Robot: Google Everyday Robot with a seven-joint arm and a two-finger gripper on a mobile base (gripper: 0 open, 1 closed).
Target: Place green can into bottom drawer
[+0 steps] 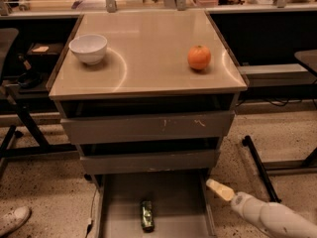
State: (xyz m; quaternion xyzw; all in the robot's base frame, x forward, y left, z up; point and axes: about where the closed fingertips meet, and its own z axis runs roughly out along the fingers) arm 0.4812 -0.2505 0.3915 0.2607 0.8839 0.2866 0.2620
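Gripper (220, 190), holding nothing, opening I cannot tell, hangs beside the right rail of the bottom drawer (173, 195); best lift away without nudging the green can (146, 215) inside.

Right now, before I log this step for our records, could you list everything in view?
cabinet top: one, beige, centre
bowl: one, white, left side of the cabinet top
orange: one, orange, right side of the cabinet top
upper drawers: two, grey, stacked under the cabinet top
bottom drawer: one, grey, pulled out at floor level
green can: one, green, lying on its side on the bottom drawer's floor, towards the front
shoe: one, white, on the floor at lower left
arm: one, white, coming in from lower right
claw: one, cream-tipped, at the bottom drawer's right edge, apart from the green can
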